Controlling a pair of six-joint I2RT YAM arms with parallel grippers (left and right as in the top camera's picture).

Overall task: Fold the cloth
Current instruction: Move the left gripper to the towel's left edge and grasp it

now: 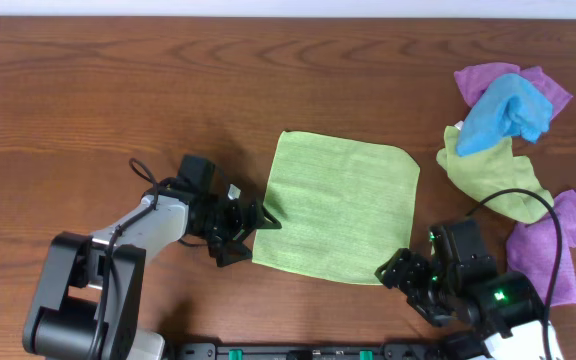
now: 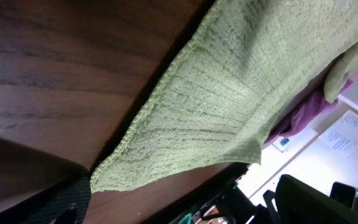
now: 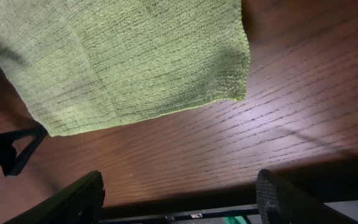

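Observation:
A light green cloth (image 1: 343,205) lies flat and unfolded in the middle of the wooden table. My left gripper (image 1: 249,232) is open, low at the cloth's near-left corner, with the cloth edge just in front of its fingers. In the left wrist view the cloth (image 2: 216,93) runs diagonally across the frame, and one finger pad shows beside its corner. My right gripper (image 1: 400,277) is open and empty just off the cloth's near-right corner. The right wrist view shows that corner of the cloth (image 3: 135,56) ahead of the spread fingers (image 3: 179,196).
A pile of other cloths lies at the right: a purple one (image 1: 493,78), a blue one (image 1: 510,110), a green one (image 1: 488,170) and another purple one (image 1: 553,245). A black cable (image 1: 528,200) loops over them. The table's near edge is close behind both grippers.

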